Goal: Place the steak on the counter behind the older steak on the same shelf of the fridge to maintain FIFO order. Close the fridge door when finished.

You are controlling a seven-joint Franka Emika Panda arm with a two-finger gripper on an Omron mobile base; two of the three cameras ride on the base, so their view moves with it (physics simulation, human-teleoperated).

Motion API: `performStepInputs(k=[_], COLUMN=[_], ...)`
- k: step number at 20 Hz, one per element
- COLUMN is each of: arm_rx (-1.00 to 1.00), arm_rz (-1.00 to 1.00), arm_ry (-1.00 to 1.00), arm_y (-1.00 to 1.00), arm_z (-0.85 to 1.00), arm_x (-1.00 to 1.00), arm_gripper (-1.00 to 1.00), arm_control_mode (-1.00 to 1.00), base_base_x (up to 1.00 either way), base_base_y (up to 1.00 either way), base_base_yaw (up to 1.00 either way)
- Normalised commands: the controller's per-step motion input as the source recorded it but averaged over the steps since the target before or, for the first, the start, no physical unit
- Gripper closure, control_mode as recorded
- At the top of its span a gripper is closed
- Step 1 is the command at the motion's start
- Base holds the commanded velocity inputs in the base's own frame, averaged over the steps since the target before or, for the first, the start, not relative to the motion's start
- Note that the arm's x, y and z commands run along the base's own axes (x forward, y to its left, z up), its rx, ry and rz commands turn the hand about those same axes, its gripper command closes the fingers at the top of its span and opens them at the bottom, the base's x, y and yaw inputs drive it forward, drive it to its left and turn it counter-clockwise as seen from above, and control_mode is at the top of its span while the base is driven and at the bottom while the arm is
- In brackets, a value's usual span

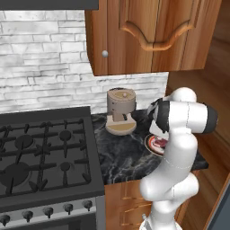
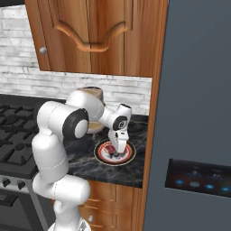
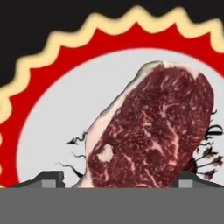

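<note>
The gripper point(image 2: 118, 153) is low over the plate point(image 2: 130, 157) on the counter point(image 2: 81, 153). The steak point(image 3: 153, 131) lies on the plate, between the two fingertips point(image 3: 48, 178). I cannot tell if the jaws already grip it.
</note>
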Motion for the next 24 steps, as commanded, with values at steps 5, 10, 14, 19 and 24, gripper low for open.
performStepInputs(k=[5,10,14,19,24], arm_rx=[0.0,0.0,-0.01,-0.03,-0.03], arm_rz=[-0.03,-0.04,-0.03,-0.01,-0.01], arm_ry=[-0.19,-0.01,0.07,0.1,-0.15], arm_y=[0.0,0.0,0.12,0.29,0.43], arm_z=[-0.46,-0.55,-0.73,-0.23,0.45], arm_x=[-0.36,-0.02,0.04,0.0,-0.25], arm_gripper=[-1.0,-1.0,1.0,1.0,1.0], arm_control_mode=[-1.0,-1.0,-1.0,-1.0,-1.0], base_base_x=[0.0,0.0,0.0,0.0,0.0], base_base_y=[0.0,0.0,0.0,0.0,0.0], base_base_yaw=[0.0,0.0,0.0,0.0,0.0])
